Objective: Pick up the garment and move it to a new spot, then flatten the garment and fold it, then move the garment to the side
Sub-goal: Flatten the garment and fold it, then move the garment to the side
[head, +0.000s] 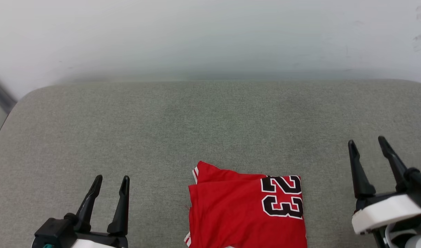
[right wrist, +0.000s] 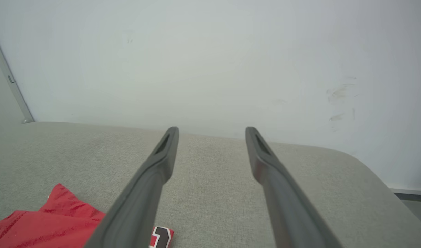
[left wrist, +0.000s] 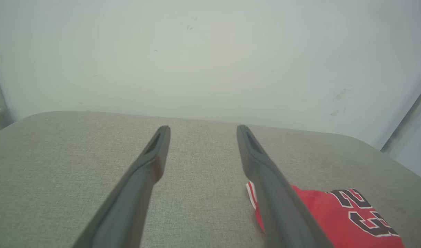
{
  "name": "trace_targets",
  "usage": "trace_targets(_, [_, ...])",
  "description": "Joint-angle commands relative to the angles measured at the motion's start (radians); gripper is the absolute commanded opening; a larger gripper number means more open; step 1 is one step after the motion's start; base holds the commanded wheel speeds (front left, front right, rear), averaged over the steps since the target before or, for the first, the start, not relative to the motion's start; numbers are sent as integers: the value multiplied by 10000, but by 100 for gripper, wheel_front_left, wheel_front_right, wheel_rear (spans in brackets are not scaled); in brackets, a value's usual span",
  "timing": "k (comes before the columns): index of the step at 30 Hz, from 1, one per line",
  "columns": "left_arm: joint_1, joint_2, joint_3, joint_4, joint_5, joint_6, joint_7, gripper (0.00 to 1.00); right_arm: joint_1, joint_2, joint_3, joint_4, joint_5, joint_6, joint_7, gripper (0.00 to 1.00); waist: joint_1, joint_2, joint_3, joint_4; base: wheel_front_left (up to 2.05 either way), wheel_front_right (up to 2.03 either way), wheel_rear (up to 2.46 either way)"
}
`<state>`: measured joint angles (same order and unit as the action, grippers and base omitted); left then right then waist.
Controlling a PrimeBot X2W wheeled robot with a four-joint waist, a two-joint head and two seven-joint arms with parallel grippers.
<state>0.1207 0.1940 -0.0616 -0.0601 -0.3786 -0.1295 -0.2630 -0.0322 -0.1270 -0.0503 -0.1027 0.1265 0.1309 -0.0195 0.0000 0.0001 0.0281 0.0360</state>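
- The garment (head: 231, 210) lies folded into a flat red packet on the grey cloth-covered desk (head: 210, 120). It sits at the robot's near edge, a little right of middle, between the two tools.
- The part I can see is broader from side to side than from front to back. Its near end is cut off by the bottom of the head view, so I cannot tell its true long axis.
- One folded corner pokes away from the robot at the far left of the packet, with a sliver of striped trim on it. A second bit of trim shows low on the left edge.
- A black, white-edged "23" lies on its side along the packet's right part, the 2 farther from the robot than the 3.
- Neckline and sleeves are tucked out of sight in the fold.
- The left tool (head: 112, 178) is released, fingers spread with nothing between them. It stands well apart from the garment, on its left.
- The right tool (head: 366, 141) is likewise released and holds nothing. It is off to the garment's right and reaches farther across the desk.
- In the left wrist view, that tool's right-hand finger covers the garment's near-left part.
- In the right wrist view, a finger crosses the garment, leaving one small scrap of the number showing beyond it.
- A pale wall (head: 210, 34) rises behind the desk, faintly scuffed at its right.
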Motion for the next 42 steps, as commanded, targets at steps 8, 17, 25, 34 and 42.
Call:
trace_targets(8, [364,-107,35,-321,65,-13,-20,100,1013,514,-33,-595,-3,-4,-294,100,0,-1,-41,36,0,0,0])
trace_targets(17, [196,-74,-90,-296,213,-13,-20,100,1167,738,113,-412,-109,-4,-190,100,0,-1,-7,92,0,0,0])
trace_targets(25, [29,32,-204,-191,286,-13,-20,100,1337,478,455,-718,-296,-4,1725,100,0,-1,246,153,0,0,0])
trace_targets(34, [-345,-29,-377,53,239,-13,-20,100,775,394,511,-1250,634,-4,6799,100,0,-1,830,507,0,0,0])
trace_targets(42, [-756,-59,-810,256,247,-13,-20,100,185,703,204,-676,1090,-4,9497,100,0,-1,1316,1083,0,0,0])
